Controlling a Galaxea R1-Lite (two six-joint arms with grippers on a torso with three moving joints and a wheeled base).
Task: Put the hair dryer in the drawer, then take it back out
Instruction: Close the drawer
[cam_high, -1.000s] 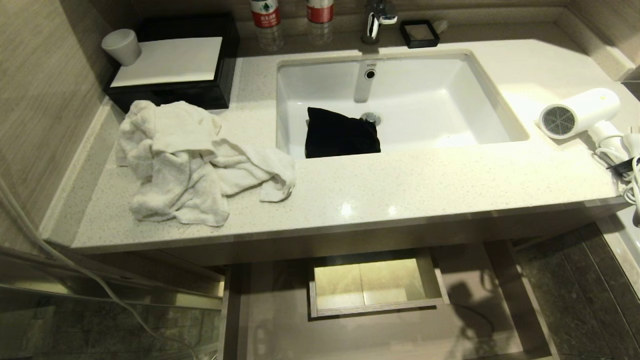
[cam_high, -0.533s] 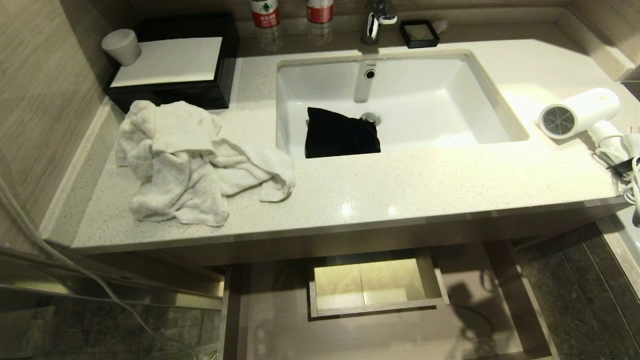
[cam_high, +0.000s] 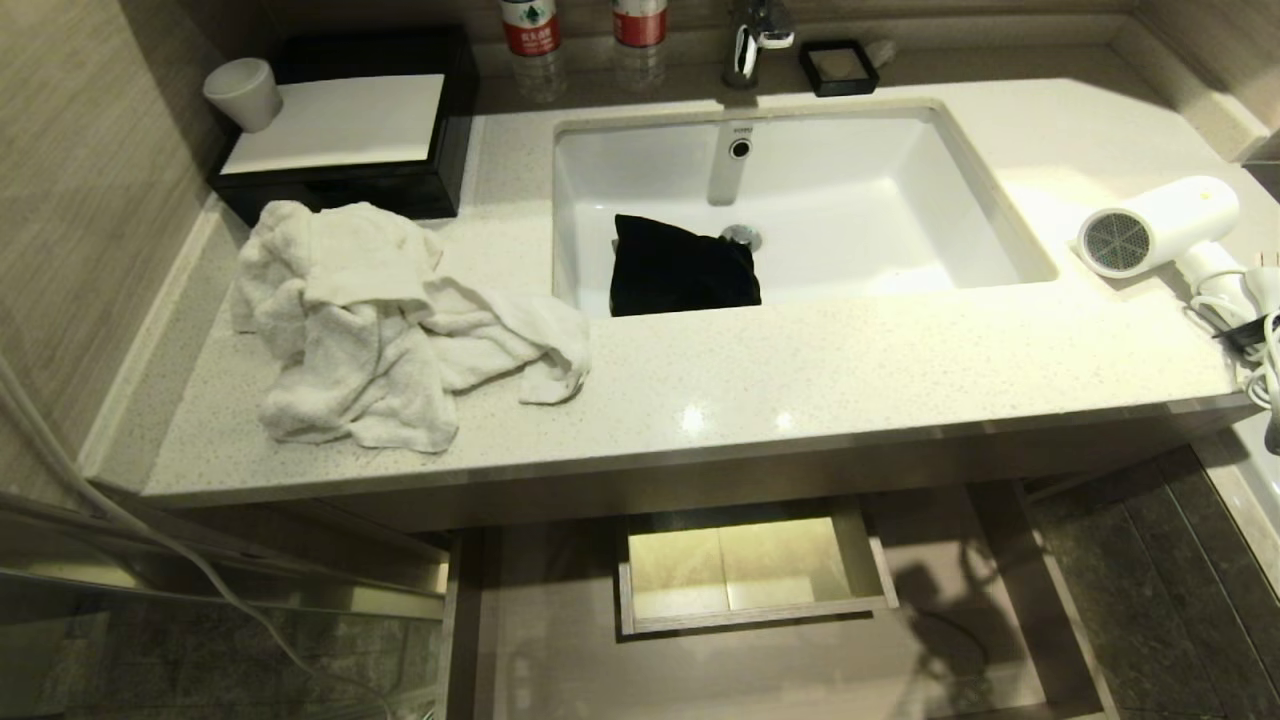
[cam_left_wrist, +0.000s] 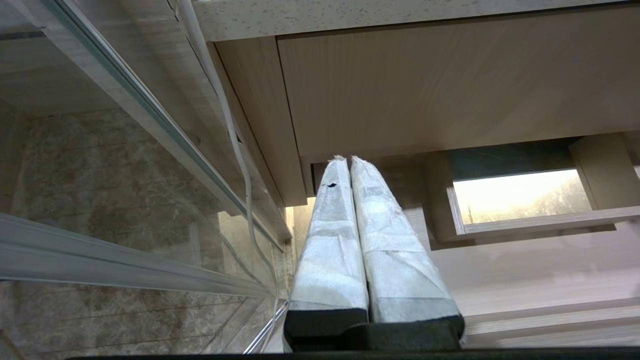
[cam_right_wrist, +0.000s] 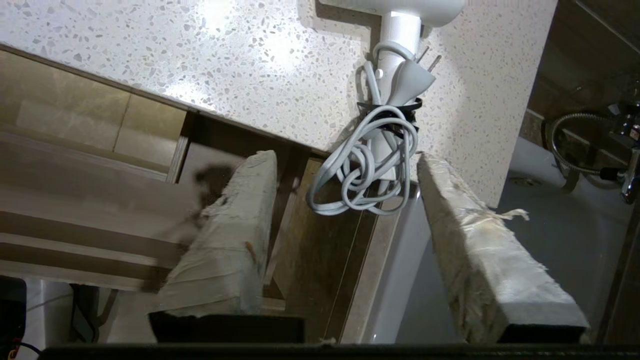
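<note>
Speckled bathroom surface (cam_high: 800, 370), sink (cam_high: 980, 230), towel (cam_high: 370, 320), dryer (cam_high: 1160, 225) at right edge, drawer (cam_high: 1040, 590) open below — right gripper (cam_right_wrist: 345, 180) jaws spread around the cord (cam_right_wrist: 365, 165), untouching — left gripper (cam_left_wrist: 350, 162) jaws pressed together, empty.

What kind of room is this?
Most likely a bathroom: a white sink set in a speckled counter, a crumpled towel beside it, and a hair dryer at the counter's right end.
</note>
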